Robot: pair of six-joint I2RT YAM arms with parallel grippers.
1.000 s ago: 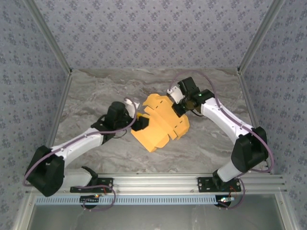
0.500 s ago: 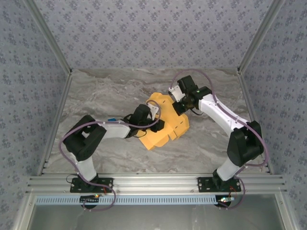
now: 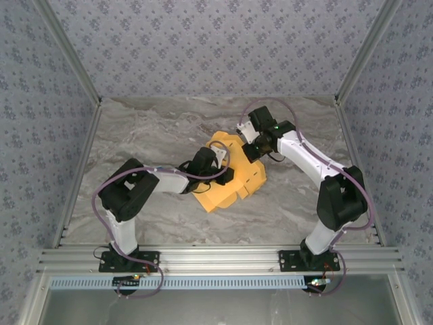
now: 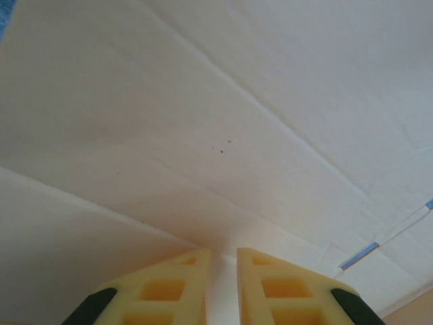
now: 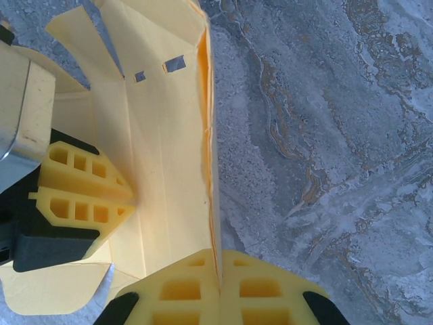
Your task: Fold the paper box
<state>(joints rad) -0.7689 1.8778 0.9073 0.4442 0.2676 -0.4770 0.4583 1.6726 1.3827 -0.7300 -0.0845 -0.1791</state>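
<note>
- Left gripper point(image 3: 222, 175): jaws drawn nearly together, with only a thin slit between them. In the left wrist view a pale crease of the sheet runs straight into that slit, but the jaws hold no fold and only press on the paper box point(image 3: 242, 179), at the box's 9 o'clock side.
- Right gripper point(image 5: 218, 274): jaws clenched tight on the thin edge of a raised panel, at the box's 1 o'clock corner in the top view.
- Paper box: lies at the middle of the table point(image 3: 149, 128), between the two grippers and touched by both. It is partly folded, with one wall standing upright from the right jaws.
- Left fingers point(image 4: 179, 291): yellow moulded pads, wedge-shaped, with square hollows and black backing.
- Box material: thin orange-yellow card, matte and die-cut, with straight creases, scalloped tabs and two small rectangular slots near its 12 o'clock end in the right wrist view.
- Right fingers point(image 5: 267, 291): the same yellow ribbed pads.
- Table: grey-brown marble pattern, smooth.
- Walls point(image 3: 203, 47): pale covering with a small repeating print.
- Change, left: a second ago the left gripper was held higher with its jaws wider, at the sheet's outer edge. Now the gripper sits lower and farther over the card.
- Change, centre: the sheet then spread wider and flatter.
- Change, right: the right arm has barely shifted, and its grip is unchanged.
</note>
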